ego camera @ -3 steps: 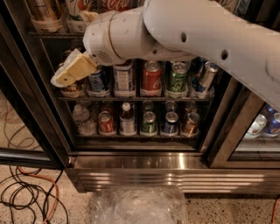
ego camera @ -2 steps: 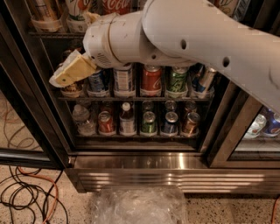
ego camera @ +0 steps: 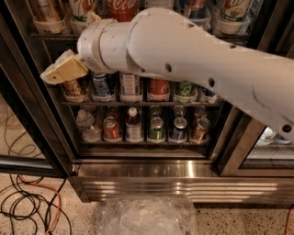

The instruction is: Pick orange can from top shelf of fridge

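Note:
The fridge stands open in front of me, with black frames and a steel base. Its top shelf runs along the top of the camera view, lined with clear bins. An orange-copper can with pale markings stands in the leftmost bin, its top cut off by the frame. A red Coca-Cola can stands further right. My gripper is at the left, just below the top shelf and below the orange can, in front of a dull gold-brown can. My white arm hides much of the middle rack.
The middle rack holds cans in low trays. The bottom rack holds bottles and cans, including a copper one. A second door is at the right. Cables lie on the floor at the left, crumpled clear plastic below.
My gripper has shifted slightly left. My arm has shifted a little, showing slightly more of the top shelf. Nothing has been taken hold of.

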